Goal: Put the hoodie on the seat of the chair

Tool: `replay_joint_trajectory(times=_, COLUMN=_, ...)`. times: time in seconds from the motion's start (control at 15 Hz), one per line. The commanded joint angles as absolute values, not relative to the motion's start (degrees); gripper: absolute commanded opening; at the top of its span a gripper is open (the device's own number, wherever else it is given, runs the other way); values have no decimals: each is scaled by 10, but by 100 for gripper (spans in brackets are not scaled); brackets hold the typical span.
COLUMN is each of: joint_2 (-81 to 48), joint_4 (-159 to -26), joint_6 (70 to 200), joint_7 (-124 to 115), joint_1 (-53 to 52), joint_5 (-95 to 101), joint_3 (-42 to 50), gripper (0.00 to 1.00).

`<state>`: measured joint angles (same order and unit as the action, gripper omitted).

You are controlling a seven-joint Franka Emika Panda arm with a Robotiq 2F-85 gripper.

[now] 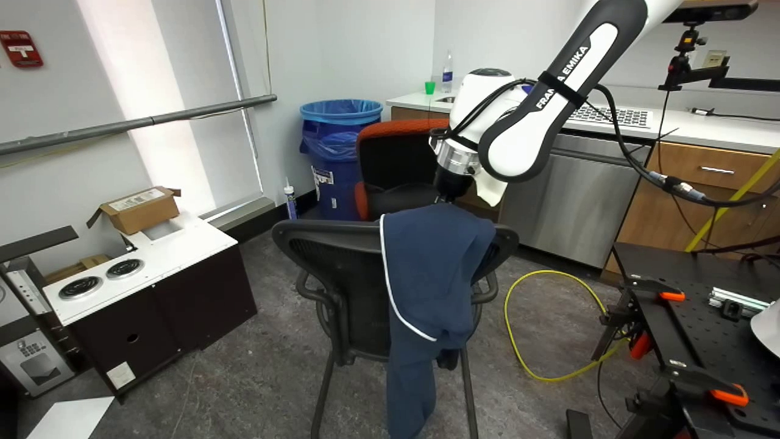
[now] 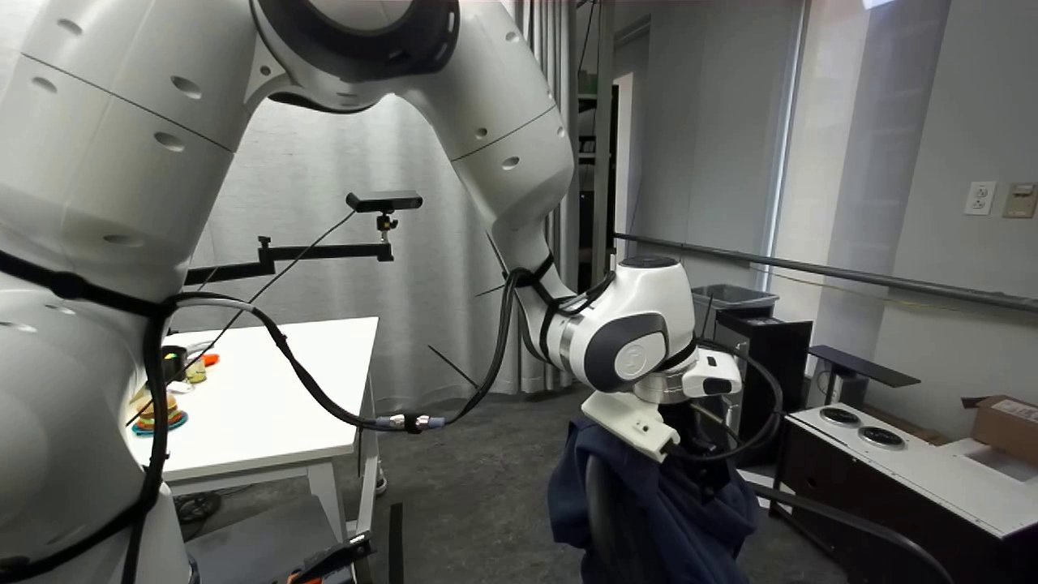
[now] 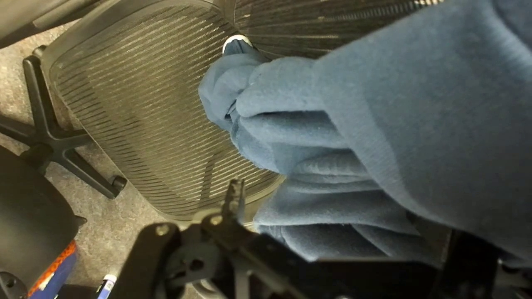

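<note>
The fingers (image 3: pixel 235 197) stand wide apart, gripping nothing, one showing beside folds of the hoodie (image 3: pixel 365 128), the other hidden. The hoodie drapes over the backrest (image 1: pixel 359 274) of the chair (image 1: pixel 361 323), one length trailing low behind; whether its front folds touch the seat (image 3: pixel 149 112) is unclear.

All views share the chair (image 1: pixel 365 283), wrist view nearest, downward-facing.

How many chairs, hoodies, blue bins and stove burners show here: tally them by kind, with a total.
Chairs: 2 (black mesh chair, orange-trimmed chair)
Hoodie: 1
Blue bin: 1
Stove burners: 2 (burner, neighbouring burner)
Total: 6
</note>
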<state>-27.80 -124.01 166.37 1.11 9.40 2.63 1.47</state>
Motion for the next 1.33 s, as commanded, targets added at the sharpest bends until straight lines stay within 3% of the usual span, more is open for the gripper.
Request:
replay_joint_trajectory(times=0.0, joint_2=-257, joint_4=-1275, joint_6=1634, joint_7=25, joint_1=75, joint_5=19, joint_3=7, gripper=100)
replay_joint_trajectory(times=0.6, joint_2=-337, joint_4=-1184, joint_6=1670, joint_7=-43, joint_1=5, joint_5=45, joint_3=100, gripper=100)
replay_joint_trajectory(times=1.27, joint_2=-384, joint_4=-1096, joint_6=1648, joint_7=-42, joint_1=-20, joint_5=41, joint_3=109, gripper=100)
